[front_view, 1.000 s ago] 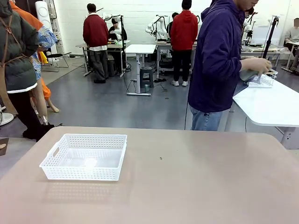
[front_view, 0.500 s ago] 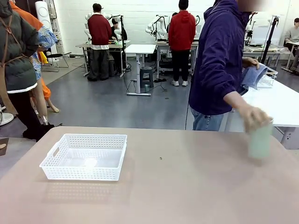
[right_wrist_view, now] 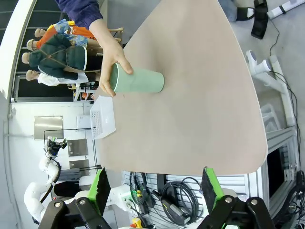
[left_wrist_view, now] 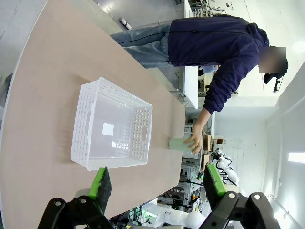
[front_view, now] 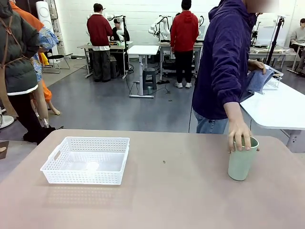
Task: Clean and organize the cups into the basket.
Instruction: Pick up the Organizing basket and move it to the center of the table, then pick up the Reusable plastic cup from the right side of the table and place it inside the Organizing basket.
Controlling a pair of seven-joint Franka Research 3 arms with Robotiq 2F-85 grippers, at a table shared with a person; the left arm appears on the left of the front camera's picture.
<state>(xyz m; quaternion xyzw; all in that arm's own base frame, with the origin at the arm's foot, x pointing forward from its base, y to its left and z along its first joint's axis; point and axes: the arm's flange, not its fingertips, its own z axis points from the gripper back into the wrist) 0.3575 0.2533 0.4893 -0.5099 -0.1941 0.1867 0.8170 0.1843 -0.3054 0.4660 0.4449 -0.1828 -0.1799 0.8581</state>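
Your right gripper [right_wrist_view: 154, 177] stands open and empty; ahead of it across the bare worktop [right_wrist_view: 200, 105] the mint green cup [right_wrist_view: 140, 80] stands upright, mouth up, near the far right edge, with the person's hand [right_wrist_view: 112, 59] resting on its rim. Your left gripper [left_wrist_view: 156, 172] is likewise open and empty, facing the basket [left_wrist_view: 143, 131] on the left side, well apart from the cup. Judgement: the right arm is nearer, and the cup's vertical axis calls for a side-on approach.
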